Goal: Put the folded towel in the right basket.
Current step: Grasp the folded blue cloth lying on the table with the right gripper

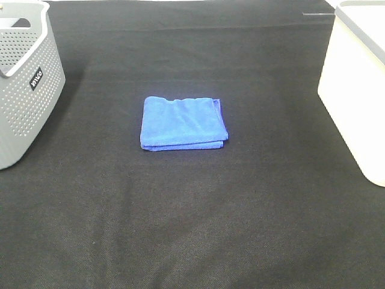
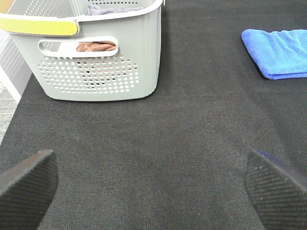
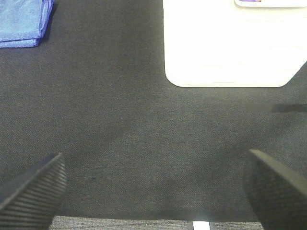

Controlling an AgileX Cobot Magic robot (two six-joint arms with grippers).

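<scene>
A folded blue towel [image 1: 183, 122] lies flat in the middle of the black table. It also shows in the left wrist view [image 2: 278, 51] and in the right wrist view [image 3: 23, 21]. The white right basket [image 1: 360, 90] stands at the right edge; its wall fills part of the right wrist view [image 3: 230, 48]. My left gripper [image 2: 153, 187] is open and empty, over the cloth near the grey basket and well short of the towel. My right gripper [image 3: 153, 187] is open and empty, over the cloth near the table's front edge. Neither gripper shows in the exterior high view.
A grey perforated basket [image 1: 27, 90] stands at the left edge; in the left wrist view [image 2: 96, 57] it holds brown and grey cloth. A black cloth [image 1: 192, 229] covers the table.
</scene>
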